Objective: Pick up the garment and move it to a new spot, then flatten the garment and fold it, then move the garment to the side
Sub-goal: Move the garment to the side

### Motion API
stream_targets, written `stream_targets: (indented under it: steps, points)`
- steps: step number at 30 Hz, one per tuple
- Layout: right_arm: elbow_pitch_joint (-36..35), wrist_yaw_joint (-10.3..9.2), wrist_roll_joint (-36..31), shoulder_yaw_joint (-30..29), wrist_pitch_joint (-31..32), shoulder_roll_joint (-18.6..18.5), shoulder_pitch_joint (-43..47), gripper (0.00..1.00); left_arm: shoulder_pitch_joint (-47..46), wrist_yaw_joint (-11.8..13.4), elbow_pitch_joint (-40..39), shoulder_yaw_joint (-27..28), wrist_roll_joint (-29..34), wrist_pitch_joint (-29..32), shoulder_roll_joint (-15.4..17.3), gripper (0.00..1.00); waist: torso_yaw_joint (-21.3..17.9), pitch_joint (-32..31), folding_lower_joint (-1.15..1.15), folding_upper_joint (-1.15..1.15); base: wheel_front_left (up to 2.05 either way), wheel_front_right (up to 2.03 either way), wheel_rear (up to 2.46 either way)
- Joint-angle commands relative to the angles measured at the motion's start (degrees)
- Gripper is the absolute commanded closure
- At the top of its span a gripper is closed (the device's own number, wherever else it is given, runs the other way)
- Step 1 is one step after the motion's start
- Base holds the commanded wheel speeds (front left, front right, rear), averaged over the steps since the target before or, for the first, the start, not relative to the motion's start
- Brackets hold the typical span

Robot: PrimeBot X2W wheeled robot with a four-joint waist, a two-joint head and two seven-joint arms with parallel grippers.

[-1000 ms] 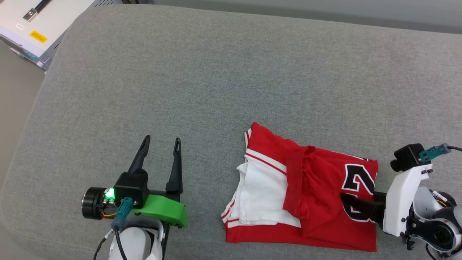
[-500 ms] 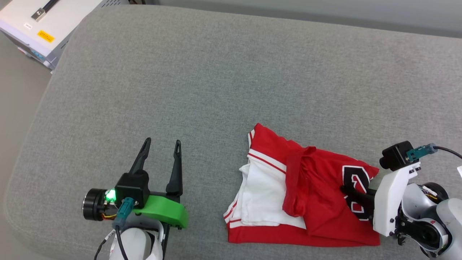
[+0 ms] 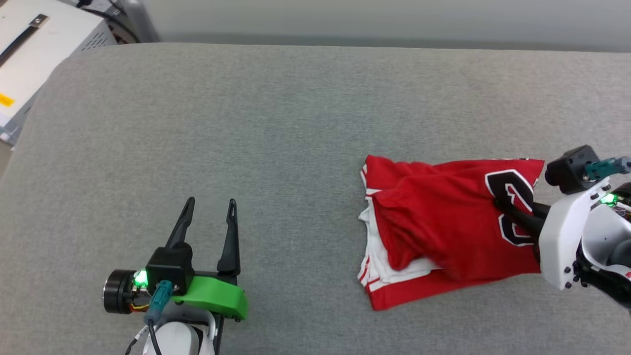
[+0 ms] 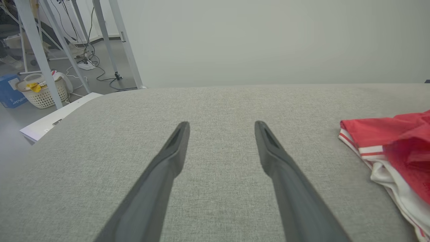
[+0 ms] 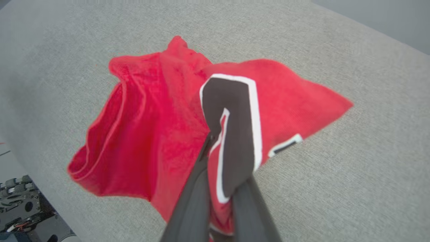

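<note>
The garment [image 3: 443, 231], a red jersey with white sleeves and a black white-outlined number, lies bunched on the grey cushion [image 3: 276, 128] at the right. My right gripper [image 3: 500, 202] is shut on it at the number, and that side is lifted off the cushion. In the right wrist view the two fingers pinch the numbered cloth of the garment [image 5: 151, 127] at my right gripper [image 5: 223, 161]. My left gripper [image 3: 210, 203] stands open and empty at the lower left, well apart from the cloth. The left wrist view has my left gripper [image 4: 221, 125] over bare cushion, the garment [image 4: 396, 134] at the right edge.
A white cabinet [image 3: 29, 49] stands off the cushion's far left corner. Beyond that corner, the left wrist view has metal frame legs [image 4: 127, 50], a wicker basket [image 4: 42, 92] and cables on the floor. A pale wall runs behind the cushion's far edge.
My right gripper has shut on the numbered part and drawn the garment right and farther away, bunching it so red cloth covers most of the white sleeve. The head camera has shifted. The left gripper stays.
</note>
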Motion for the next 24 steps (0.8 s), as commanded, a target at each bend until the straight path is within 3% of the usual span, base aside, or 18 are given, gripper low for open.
stream_targets:
  steps: [1,11,16,24]
  points:
    - [-0.39,-0.04,-0.14,-0.39,-0.52,-0.58,-1.28,1.0,0.11,-0.09,-0.42,0.1,0.32,-0.34,-0.02,0.0,-4.5,0.05,0.0,0.25,0.0,0.0,0.0]
    - [1.83,-0.04,-3.1,-4.79,-0.9,-5.38,-5.75,1.0,-2.29,-0.49,-3.6,1.34,1.42,-0.34,1.6,0.0,-13.4,6.8,0.0,0.25,0.0,0.0,0.0]
    - [7.7,-0.04,-4.85,-8.55,-1.77,-8.96,-8.42,1.0,-4.46,-0.93,-5.77,1.77,2.0,-0.34,3.05,0.0,-14.96,11.51,0.0,0.25,0.0,0.0,0.0]
    - [14.91,-0.04,-10.09,-12.27,-1.21,-11.41,-13.05,1.0,-6.84,-1.38,-8.64,2.41,2.38,-0.34,5.07,0.0,-15.1,17.47,0.0,0.25,0.0,0.0,0.0]
